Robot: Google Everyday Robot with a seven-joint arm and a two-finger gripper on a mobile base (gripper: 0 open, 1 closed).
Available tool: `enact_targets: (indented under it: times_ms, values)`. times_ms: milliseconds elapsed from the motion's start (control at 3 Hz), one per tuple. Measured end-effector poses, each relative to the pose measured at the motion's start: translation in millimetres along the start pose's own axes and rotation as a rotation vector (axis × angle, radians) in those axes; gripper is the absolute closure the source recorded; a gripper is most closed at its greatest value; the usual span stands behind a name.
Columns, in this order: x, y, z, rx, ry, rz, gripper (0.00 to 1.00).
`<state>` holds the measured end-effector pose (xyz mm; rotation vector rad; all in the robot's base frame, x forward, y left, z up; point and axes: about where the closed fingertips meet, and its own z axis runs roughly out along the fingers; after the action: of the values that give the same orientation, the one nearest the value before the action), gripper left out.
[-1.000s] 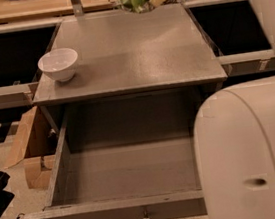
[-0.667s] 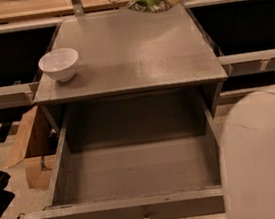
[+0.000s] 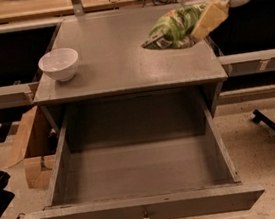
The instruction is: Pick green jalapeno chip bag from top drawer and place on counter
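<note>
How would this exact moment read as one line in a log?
gripper: over far right of flat grey counter, shut on crinkled green foil chip bag | grey wooden top drawer: open

One chip bag (image 3: 168,28), one bowl (image 3: 59,64), one drawer (image 3: 145,207), one gripper (image 3: 202,25) (over the counter (image 3: 115,59))

Crinkled glossy foil chip bag (image 3: 172,27), smooth jaws over matt worn counter (image 3: 115,59)

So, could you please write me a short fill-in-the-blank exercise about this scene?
1. The gripper holds the crinkled ____ foil chip bag over the flat grey counter.
2. The round white bowl stands on the ____.
3. The wide grey wooden top drawer, pulled open, holds ____.
Missing: green; counter; nothing.
</note>
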<state>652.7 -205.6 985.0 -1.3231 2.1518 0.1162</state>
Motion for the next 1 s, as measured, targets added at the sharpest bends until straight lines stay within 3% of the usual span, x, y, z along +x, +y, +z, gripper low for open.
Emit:
enact_targets:
  times_ms: [333, 1000]
  values:
    - [25, 38, 16, -0.126, -0.082, -0.038, 1.00]
    - [37, 49, 26, -0.119, -0.049, -0.023, 1.00]
